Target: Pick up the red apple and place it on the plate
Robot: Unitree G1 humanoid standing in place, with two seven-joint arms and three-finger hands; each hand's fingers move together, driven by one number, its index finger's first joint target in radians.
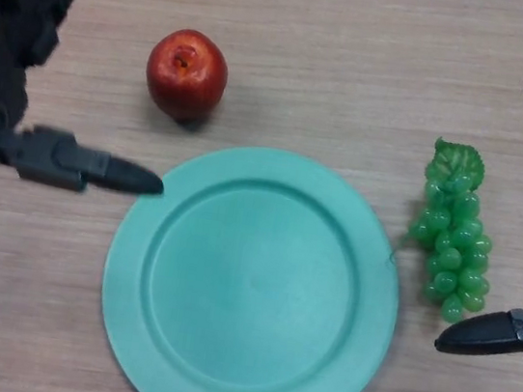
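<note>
Head view: left hand, fingers spread and empty, was near red apple; plate bare. Reach-and-grasp step judged pending.

A bunch of green grapes lies on the wooden table.

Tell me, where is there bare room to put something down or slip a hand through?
The plate holds nothing. Bare table stretches along the top between the apple and the grapes. It is tighter at the plate's left rim, where the left hand reaches in below the apple, and on the right, where the grapes lie between the plate and the right hand.
</note>
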